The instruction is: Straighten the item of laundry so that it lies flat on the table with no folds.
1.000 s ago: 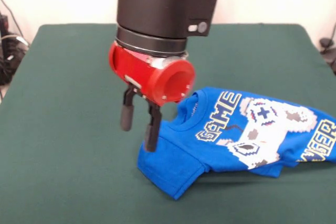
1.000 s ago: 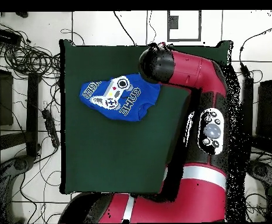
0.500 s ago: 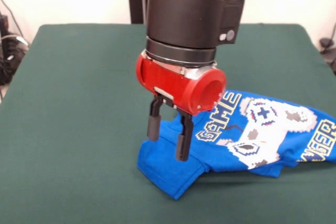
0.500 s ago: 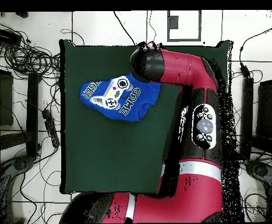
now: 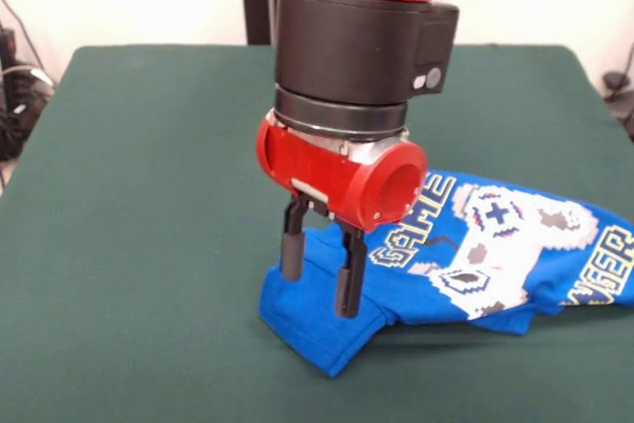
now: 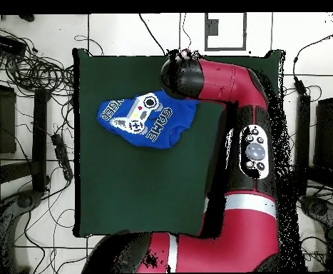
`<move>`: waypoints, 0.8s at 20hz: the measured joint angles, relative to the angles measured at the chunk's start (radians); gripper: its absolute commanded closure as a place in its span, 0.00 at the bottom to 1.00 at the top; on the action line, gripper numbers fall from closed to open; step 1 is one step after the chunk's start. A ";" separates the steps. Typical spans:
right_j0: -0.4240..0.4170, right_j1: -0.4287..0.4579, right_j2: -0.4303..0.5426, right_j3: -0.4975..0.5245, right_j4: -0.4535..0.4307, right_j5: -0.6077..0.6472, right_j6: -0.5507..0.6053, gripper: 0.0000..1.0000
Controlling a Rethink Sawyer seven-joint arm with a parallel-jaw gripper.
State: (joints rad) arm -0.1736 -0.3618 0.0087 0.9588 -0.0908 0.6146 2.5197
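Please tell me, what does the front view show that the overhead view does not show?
Only the front view shows the gripper, open, its two fingers over the folded sleeve end of the T-shirt. Only the overhead view shows the whole table, with cables on the floor around it. Both show the blue shirt crumpled, not flat.

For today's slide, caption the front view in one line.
Open gripper poised over the sleeve end of a crumpled blue T-shirt on the green table.
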 measured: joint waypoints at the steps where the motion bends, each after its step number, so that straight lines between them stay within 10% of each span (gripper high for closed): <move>1: -0.004 0.003 0.006 -0.004 -0.004 0.000 0.000 0.00; 16: -0.063 0.111 0.081 -0.051 -0.097 0.000 0.000 0.00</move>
State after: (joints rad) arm -0.2366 -0.2511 0.0892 0.9077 -0.1877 0.6144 2.5197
